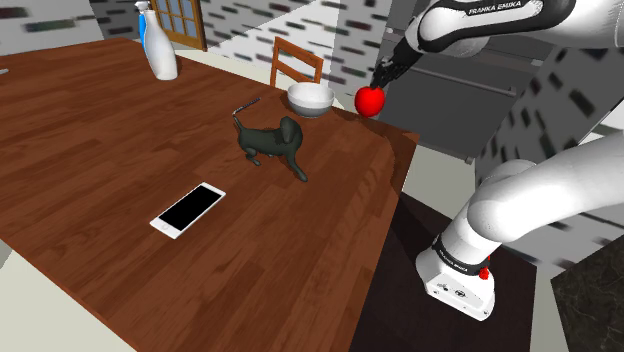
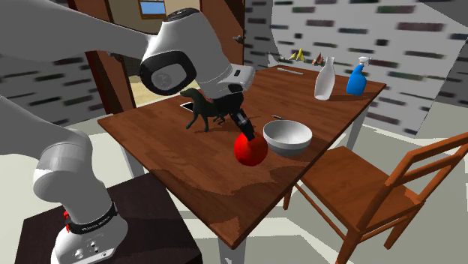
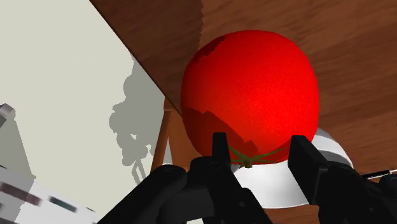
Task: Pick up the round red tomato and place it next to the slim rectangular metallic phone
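Sitting near the worktop [image 1: 100, 150] edge: white bowl [image 2: 287, 136]. Hand [image 3: 261, 149] clamped on red tomato [image 3: 251, 89], just beside the bowl.

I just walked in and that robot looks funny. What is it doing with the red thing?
The robot's black gripper is clasping a round red tomato at its stem end, near the edge of the table, beside a white bowl. It is meant to put the tomato next to the phone, which lies flat farther along the table, past a dark dog figure. So the tomato is grabbed but not yet delivered.
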